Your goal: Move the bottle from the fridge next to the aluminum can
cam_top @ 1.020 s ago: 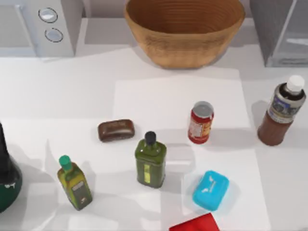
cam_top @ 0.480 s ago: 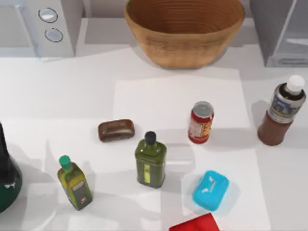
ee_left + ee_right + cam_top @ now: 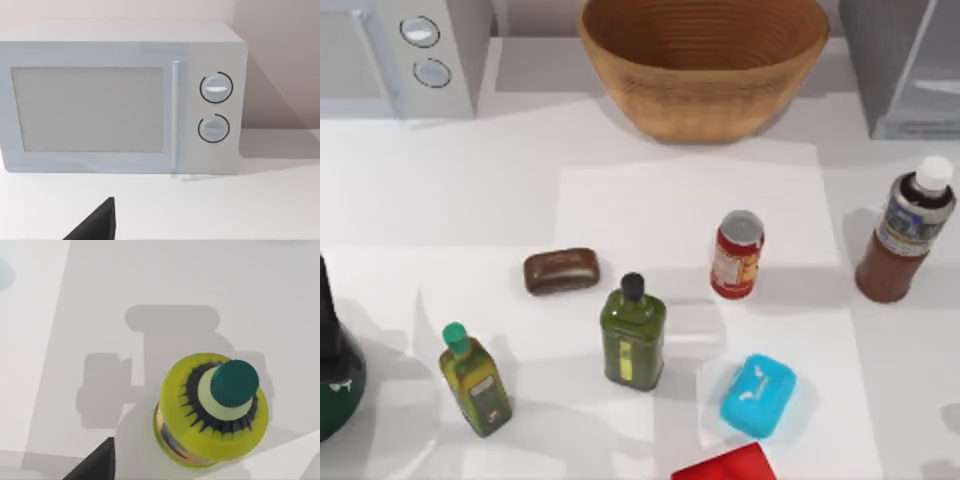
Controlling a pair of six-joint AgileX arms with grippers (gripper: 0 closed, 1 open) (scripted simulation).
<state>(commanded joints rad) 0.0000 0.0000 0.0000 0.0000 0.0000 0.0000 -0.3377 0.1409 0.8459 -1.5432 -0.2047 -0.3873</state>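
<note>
- Task status: the bottle (image 3: 908,236) stands upright on the table (image 3: 470,190) at the right side, just in front of the fridge (image 3: 900,65) and well apart from the aluminum can (image 3: 737,254). It is judged to be out of the fridge already; the transfer to a spot beside the can is not yet done.
- Grippers: the left wrist view faces the white microwave (image 3: 122,97) at the far left. The right wrist view looks straight down on a yellow-green bottle with a dark green cap (image 3: 212,407). Whether either gripper is released, clenched or grasping cannot be told.
- Fridge: large grey box, flat-sided, with a pale glassy panel.
- Basket (image 3: 705,60): wide woven bowl, ribbed tan wall, at the far centre.
- Bottle: tall cylinder, smooth reddish-brown body, grey-blue label, white cap.
- Square green bottle (image 3: 633,335): dark glossy body, black cap, near centre.
- Olive bottle (image 3: 475,382): small, green cap, near left.
- Aluminum can: short red cylinder, silver metallic top, standing upright.
- Blue soap-like block (image 3: 758,396): rounded, near the can.
- Brown block (image 3: 561,270): rounded, glossy.
</note>
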